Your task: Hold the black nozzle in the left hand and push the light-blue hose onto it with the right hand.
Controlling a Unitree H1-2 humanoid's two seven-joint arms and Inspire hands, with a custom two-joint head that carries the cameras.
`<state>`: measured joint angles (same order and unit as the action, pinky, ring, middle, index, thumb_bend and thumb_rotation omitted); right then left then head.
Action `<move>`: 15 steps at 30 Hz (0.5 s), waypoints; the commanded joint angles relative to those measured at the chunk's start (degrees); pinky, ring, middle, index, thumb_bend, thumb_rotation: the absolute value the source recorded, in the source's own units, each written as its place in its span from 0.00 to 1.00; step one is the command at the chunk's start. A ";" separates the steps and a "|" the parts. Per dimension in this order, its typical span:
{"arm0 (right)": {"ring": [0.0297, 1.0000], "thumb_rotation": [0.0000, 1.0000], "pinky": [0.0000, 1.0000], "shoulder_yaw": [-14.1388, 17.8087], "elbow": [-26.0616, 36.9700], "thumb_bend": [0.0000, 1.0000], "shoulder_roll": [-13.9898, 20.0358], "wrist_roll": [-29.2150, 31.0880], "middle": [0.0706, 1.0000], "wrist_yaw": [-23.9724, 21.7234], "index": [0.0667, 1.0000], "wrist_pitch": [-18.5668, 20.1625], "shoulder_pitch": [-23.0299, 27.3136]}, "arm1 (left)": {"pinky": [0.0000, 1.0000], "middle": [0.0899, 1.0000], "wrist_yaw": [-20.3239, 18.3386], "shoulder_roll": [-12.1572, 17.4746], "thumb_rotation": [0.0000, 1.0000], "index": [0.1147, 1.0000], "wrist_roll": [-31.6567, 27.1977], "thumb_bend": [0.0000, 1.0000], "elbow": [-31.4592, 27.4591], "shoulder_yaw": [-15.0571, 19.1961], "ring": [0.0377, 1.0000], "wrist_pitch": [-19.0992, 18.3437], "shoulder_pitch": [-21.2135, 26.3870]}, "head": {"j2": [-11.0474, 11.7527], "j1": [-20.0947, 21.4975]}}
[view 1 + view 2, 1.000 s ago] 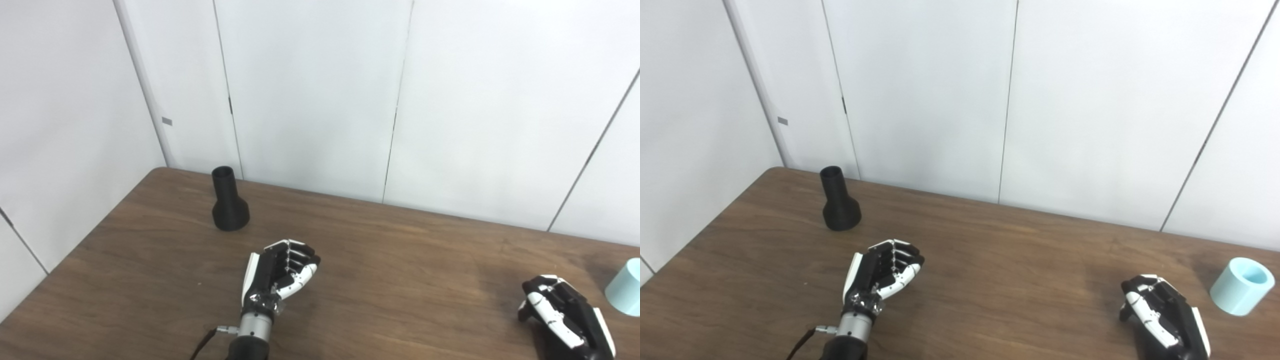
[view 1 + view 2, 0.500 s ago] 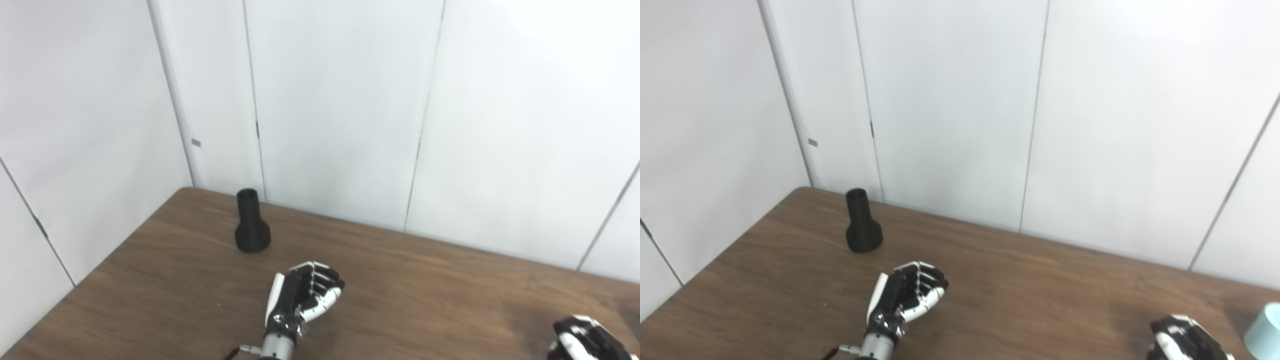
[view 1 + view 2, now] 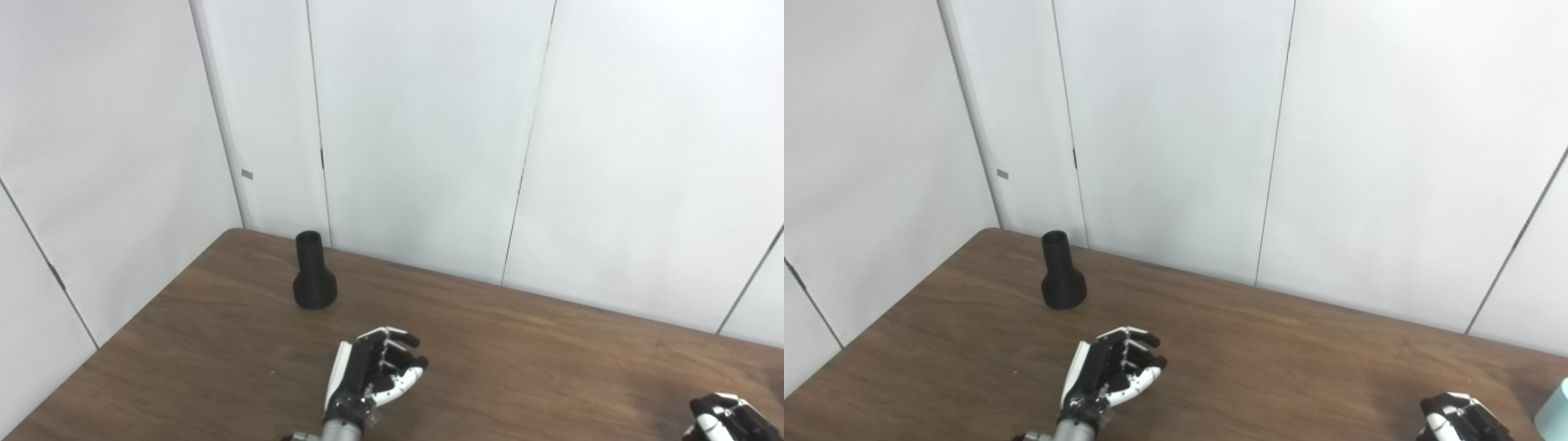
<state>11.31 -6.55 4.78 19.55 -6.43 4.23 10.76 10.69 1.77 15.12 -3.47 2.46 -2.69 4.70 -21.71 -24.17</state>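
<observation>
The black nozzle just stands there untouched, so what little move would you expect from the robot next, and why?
Probably the left hand reaches forward and to its left toward the black nozzle, opening its fingers wider. The nozzle stands upright near the table's far left corner, apart from the hand, which holds nothing. The light-blue hose waits at the right edge, beside the right hand.

The head cameras have swung up and to the left over the past second, sliding the whole scene toward 4 o'clock. The left hand [image 3: 375, 373] has loosened, its fingers [image 3: 398, 349] uncurling from a tight curl to half spread. The right hand [image 3: 1461, 416] now shows only its top at the bottom edge; the light-blue hose [image 3: 1556, 418] is a sliver at 4 o'clock.
</observation>
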 commanded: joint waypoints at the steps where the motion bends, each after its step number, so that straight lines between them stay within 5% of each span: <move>1: 0.18 0.15 0.17 -0.08 -0.13 0.22 -0.38 -0.19 0.21 1.18 0.36 2.37 -1.32 | 0.44 0.50 0.43 2.11 0.03 0.56 3.26 0.64 -4.51 0.57 0.51 -1.28 1.44 | 0.04 0.02; 2: 0.18 0.16 0.17 -0.06 -0.03 0.23 -0.42 -0.12 0.21 1.15 0.36 2.41 -1.37 | 0.48 0.57 0.28 2.87 0.05 0.63 4.70 0.73 -5.74 0.53 0.54 -2.36 1.41 | 0.04 0.02; 8: 0.18 0.15 0.17 -0.14 1.06 0.22 -0.59 -0.39 0.21 1.71 0.36 3.08 -1.75 | 0.63 0.78 -1.65 7.85 0.20 0.79 7.81 0.89 -11.05 2.00 0.71 -7.46 1.46 | -0.38 0.13; 15: 0.18 0.14 0.18 -0.31 2.06 0.22 -0.57 -0.42 0.21 1.77 0.36 3.58 -2.05 | 0.71 0.87 -2.61 10.45 0.26 0.86 8.61 0.98 -14.80 5.31 0.79 -13.29 1.56 | -0.68 -0.03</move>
<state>11.17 -4.44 4.47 19.10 -5.35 5.68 9.61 7.97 10.95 23.20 -15.82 6.97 -15.79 4.69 -22.41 -24.26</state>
